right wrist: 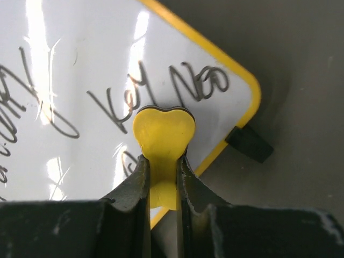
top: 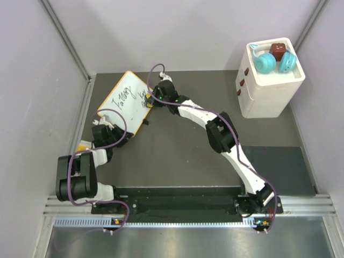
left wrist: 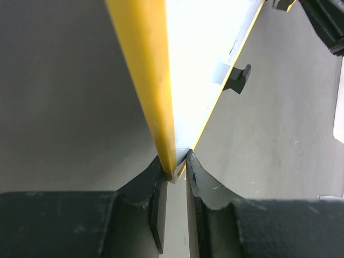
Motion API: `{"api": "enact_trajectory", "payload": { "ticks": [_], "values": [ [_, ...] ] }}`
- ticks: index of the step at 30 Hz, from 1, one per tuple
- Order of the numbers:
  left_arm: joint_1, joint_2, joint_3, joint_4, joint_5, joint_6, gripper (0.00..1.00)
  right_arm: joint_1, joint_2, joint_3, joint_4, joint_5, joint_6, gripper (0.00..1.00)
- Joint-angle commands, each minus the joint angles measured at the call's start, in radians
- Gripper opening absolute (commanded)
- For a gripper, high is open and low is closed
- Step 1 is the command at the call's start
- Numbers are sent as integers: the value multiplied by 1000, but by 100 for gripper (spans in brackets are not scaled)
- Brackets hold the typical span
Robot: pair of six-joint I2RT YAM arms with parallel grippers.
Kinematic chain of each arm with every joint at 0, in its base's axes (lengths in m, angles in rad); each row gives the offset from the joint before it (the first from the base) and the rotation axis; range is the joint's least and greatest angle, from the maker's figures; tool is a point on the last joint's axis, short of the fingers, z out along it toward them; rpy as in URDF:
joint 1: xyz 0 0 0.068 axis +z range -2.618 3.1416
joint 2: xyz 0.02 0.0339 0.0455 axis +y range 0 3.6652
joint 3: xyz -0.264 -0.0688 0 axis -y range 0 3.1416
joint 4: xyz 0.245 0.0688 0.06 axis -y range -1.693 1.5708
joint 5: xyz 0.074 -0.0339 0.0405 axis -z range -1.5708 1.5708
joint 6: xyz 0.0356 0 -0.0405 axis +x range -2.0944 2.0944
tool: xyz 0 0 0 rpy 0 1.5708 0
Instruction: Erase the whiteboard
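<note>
Left hand (left wrist: pixel 176 166) clamped on whiteboard (left wrist: pixel 199 64) corner; right hand (right wrist: pixel 161 166) pinched yellow bone-shaped piece (right wrist: pixel 164 129). Looked light, stiff, slick tbh; frame edge probably safest hold.

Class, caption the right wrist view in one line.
Right pincer grips a yellow piece over the handwritten whiteboard.

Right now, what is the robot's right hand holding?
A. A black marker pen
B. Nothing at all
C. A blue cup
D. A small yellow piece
D: the right wrist view shows the right hand pinching a small yellow piece between its two fingers, with the piece's rounded end lying over the handwriting on the whiteboard.
</note>
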Motion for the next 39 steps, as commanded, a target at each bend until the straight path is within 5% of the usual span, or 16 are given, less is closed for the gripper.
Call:
{"api": "enact_trajectory", "payload": {
  "ticks": [1, 27, 39],
  "values": [
    [-1, 32, 5, -7, 25, 49, 0, 71, -22, 40, -3, -16, -59, 0],
    [-1, 9, -7, -12, 30, 88, 0, 326, -101, -93, -92, -57, -139, 0],
    [-2, 9, -10, -9, 31, 88, 0, 206, -102, -28, -142, 67, -139, 0]
  ]
}}
